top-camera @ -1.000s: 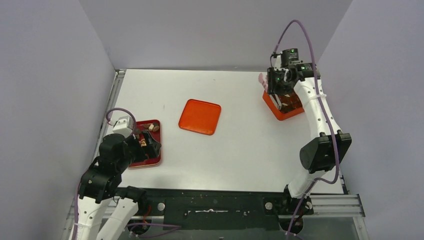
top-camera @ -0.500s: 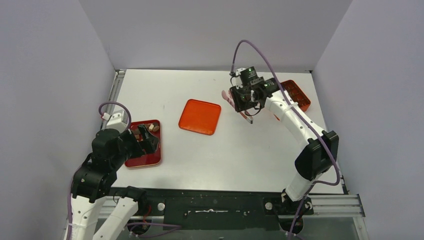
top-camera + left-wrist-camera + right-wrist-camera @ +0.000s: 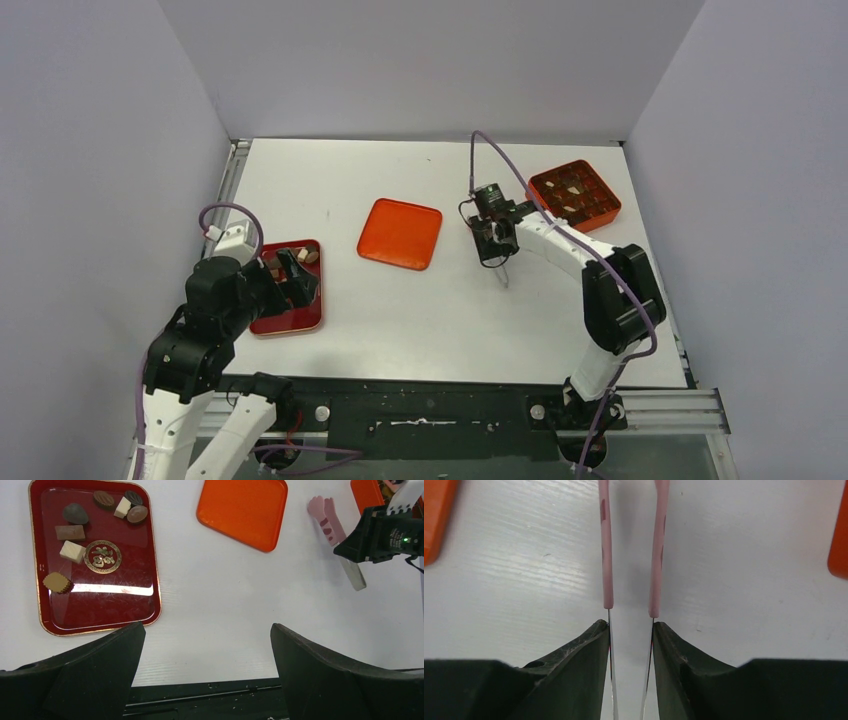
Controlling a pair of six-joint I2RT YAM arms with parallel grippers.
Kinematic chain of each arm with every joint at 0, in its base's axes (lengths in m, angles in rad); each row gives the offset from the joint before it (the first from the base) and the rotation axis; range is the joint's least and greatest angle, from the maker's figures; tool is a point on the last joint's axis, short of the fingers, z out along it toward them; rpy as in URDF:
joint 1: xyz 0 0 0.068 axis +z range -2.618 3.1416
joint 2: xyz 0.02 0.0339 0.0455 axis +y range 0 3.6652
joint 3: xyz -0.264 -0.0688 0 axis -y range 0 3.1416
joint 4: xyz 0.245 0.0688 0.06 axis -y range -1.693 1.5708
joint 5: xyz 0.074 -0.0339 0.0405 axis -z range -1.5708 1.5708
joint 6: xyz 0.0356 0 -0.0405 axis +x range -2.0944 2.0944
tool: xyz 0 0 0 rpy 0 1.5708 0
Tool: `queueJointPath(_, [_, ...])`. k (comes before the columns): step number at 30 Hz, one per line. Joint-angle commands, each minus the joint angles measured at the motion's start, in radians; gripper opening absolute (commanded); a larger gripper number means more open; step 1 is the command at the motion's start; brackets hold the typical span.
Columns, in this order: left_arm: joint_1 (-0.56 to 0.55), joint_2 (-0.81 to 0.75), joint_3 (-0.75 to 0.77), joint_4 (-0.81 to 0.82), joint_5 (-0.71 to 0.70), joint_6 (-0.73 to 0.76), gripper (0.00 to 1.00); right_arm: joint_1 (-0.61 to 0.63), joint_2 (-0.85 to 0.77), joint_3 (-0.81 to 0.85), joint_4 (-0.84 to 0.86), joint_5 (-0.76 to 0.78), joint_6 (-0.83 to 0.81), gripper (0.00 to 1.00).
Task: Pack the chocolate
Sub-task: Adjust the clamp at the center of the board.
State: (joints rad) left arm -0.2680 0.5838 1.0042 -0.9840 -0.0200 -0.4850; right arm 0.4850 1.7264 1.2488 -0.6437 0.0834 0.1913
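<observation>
Several pieces of chocolate [image 3: 75, 514], dark brown and pale, lie at the far end of a dark red tray [image 3: 100, 605] at the left of the table. My left gripper [image 3: 207, 630] hangs open and empty near that tray [image 3: 300, 325]. Near the table's middle, my right gripper [image 3: 630, 625] is shut on the pink tongs [image 3: 606, 555], whose two arms stand slightly apart with nothing between them. In the left wrist view the tongs [image 3: 327, 522] stick out from the right gripper just above the table. More chocolate [image 3: 572, 186] sits in an orange compartment box [image 3: 604, 213] at the back right.
A flat orange square lid [image 3: 400, 233] lies on the white table between the tray and the right gripper [image 3: 497, 250]. Grey walls close in the left, back and right sides. The black base rail runs along the near edge.
My right arm has swung with the tongs from over the orange box toward the table's middle and come lower. The left arm rose slightly and then held still.
</observation>
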Motion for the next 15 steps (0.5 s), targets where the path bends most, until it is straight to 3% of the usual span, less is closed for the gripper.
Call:
queueJointPath(1, [-0.004,0.005,0.021,0.043,0.019,0.031,0.97,0.008,0.027,-0.072,0.197,0.065,0.048,0.36])
queueJointPath(9, [-0.004,0.017,0.019,0.043,0.02,0.028,0.97,0.025,0.05,-0.151,0.272,0.119,0.091,0.37])
queueJointPath(15, [-0.004,0.014,0.012,0.042,0.018,0.032,0.97,0.041,0.023,-0.216,0.292,0.166,0.112,0.47])
